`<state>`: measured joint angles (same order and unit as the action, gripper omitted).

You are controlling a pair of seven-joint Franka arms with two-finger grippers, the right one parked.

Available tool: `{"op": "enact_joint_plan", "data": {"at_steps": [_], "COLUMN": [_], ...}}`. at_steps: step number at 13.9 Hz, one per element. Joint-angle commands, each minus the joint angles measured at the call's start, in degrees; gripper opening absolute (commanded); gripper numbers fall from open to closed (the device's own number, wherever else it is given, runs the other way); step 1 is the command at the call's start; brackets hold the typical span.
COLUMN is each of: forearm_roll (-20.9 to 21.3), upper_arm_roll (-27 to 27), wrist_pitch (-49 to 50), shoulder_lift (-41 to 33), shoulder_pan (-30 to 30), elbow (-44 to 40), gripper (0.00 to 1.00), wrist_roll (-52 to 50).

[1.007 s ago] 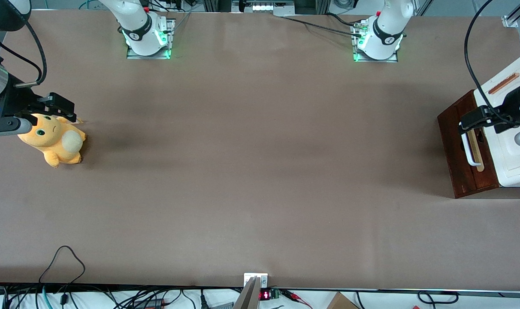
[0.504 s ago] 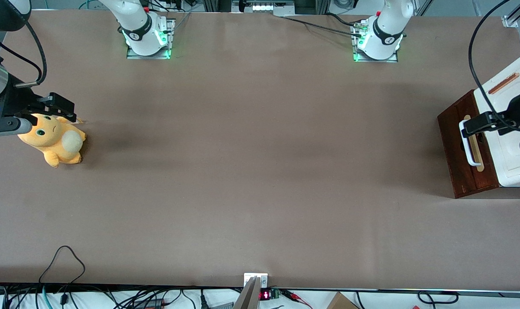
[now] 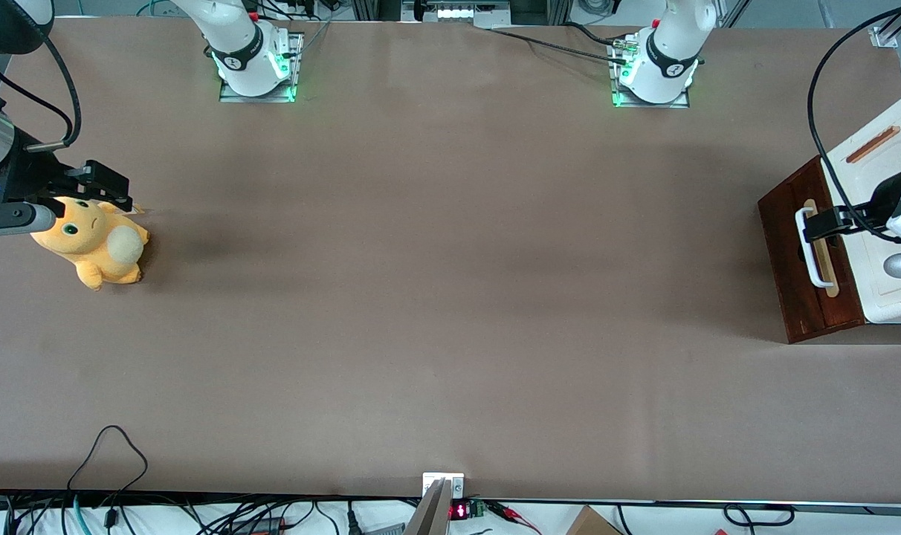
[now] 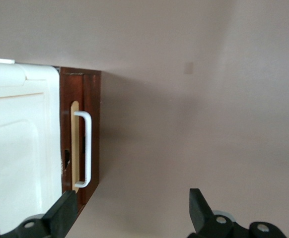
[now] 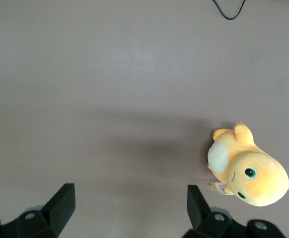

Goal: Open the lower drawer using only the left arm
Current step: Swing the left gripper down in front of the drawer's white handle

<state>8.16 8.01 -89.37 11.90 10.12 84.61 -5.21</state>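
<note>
The lower drawer [image 3: 781, 245] is a dark reddish-brown front under a white cabinet top [image 3: 874, 178], at the working arm's end of the table. Its white loop handle [image 3: 811, 253] sits on a light wood strip. My left arm's gripper [image 3: 818, 223] hangs over the end of the handle farther from the front camera. In the left wrist view the gripper [image 4: 130, 213] is open, with bare table between its black fingers [image 4: 62, 215]. One finger lines up with the drawer [image 4: 92, 99] below the handle [image 4: 87, 148]. Nothing is held.
An orange-brown slot [image 3: 873, 144] marks the cabinet top [image 4: 15, 139]. An orange plush toy [image 3: 94, 241] lies at the parked arm's end of the table, also seen in the right wrist view [image 5: 249, 171]. Brown table surface [image 3: 450, 297] stretches between them.
The left gripper has shifted slightly nearer the front camera along the handle and looks smaller, as if lower. The arm has drawn back, uncovering more of the cabinet top. The drawer has not moved.
</note>
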Motion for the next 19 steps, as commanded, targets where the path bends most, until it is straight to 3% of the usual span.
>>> {"op": "enact_joint_plan", "data": {"at_steps": [1, 3, 6, 10, 19], "forearm_roll": [8.9, 14.7, 18.4, 31.1, 48.4], "upper_arm_roll": [2.2, 4.1, 4.1, 4.1, 4.1], "wrist_pitch": [-0.5, -1.9, -2.5, -2.3, 2.7], "shoulder_lift": [-0.3, -0.5, 0.1, 2.7, 12.0], "shoulder_pan": [-1.0, -1.0, -1.2, -3.4, -6.8], "elbow": [4.6, 8.5, 11.7, 20.7, 25.2], "gripper": [1.0, 1.0, 1.0, 1.0, 1.0], "wrist_roll": [-1.6, -3.0, -5.8, -14.1, -24.9]}}
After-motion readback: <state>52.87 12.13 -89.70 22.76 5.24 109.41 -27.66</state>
